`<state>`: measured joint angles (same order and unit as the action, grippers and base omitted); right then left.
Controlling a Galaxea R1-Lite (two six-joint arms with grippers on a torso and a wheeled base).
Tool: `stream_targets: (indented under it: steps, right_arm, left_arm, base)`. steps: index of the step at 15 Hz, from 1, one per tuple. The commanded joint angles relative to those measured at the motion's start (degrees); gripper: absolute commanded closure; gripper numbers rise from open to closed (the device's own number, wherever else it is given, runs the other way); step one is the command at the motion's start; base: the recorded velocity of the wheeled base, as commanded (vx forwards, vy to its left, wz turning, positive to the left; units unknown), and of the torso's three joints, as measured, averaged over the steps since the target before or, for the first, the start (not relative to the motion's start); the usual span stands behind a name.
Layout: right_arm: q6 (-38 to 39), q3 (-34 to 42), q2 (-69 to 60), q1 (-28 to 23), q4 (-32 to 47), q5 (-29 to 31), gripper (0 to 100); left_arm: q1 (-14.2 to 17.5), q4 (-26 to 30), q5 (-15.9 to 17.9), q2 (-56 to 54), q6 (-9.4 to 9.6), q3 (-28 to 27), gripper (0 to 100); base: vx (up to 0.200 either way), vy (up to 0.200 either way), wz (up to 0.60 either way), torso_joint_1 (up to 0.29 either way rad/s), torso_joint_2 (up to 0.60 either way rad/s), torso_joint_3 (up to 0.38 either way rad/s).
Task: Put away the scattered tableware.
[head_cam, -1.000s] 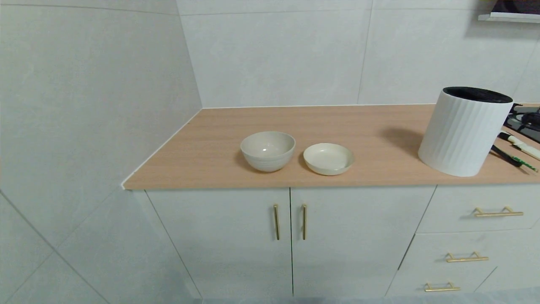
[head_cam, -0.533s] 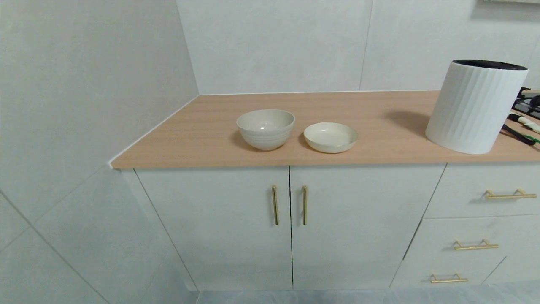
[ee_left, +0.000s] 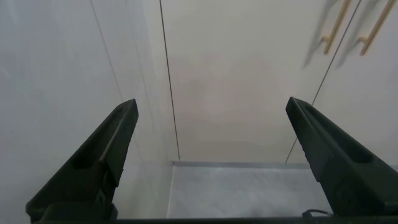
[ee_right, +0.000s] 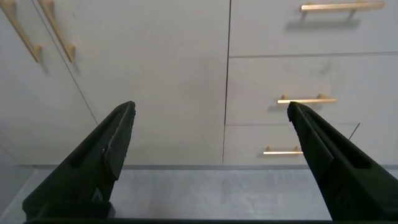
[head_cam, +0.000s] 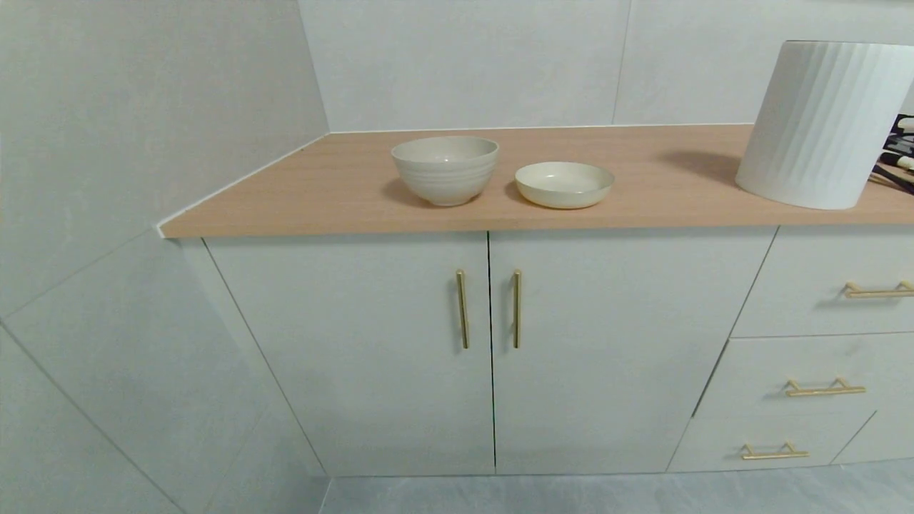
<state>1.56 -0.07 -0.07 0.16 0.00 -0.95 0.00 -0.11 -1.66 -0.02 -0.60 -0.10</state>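
Deep bowl [head_cam: 444, 168] sitting on wooden bench [head_cam: 321, 196], near front edge. Shallow dish [head_cam: 564, 184] sitting just beside bowl, on robot's right of it, not touching. White ribbed canister [head_cam: 828, 121] standing well apart at bench's right end. Left hand [ee_left: 211, 106] hanging low before cupboard doors [ee_left: 236, 74], fingers spreading wide, empty. Right hand [ee_right: 210, 107] likewise gaping wide, empty, facing drawer fronts [ee_right: 298, 74].

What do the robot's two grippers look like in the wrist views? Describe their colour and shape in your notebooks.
The left gripper and the right gripper look alike. Each has two matte fingers, dark grey to black, flat-sided and wedge-shaped, broad near the camera and tapering to narrow tips. Their surfaces are plain and unmarked.
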Motion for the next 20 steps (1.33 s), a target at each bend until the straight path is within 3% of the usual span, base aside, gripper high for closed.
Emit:
stream_targets:
  steps: [1, 20]
  right_arm:
    - [0.0, 0.0, 0.1, 0.0, 0.0, 0.0, 0]
    - [-1.7, 0.0, 0.1, 0.0, 0.0, -0.1, 0]
  left_arm:
    - [0.0, -0.1, -0.1, 0.0, -0.02, 0.0, 0]
    - [0.0, -0.1, -0.1, 0.0, -0.02, 0.0, 0]
  base:
    - [0.000, 0.000, 0.00, -0.100, 0.44, 0.334]
    - [0.011, 0.000, 0.00, -0.007, 0.04, 0.024]
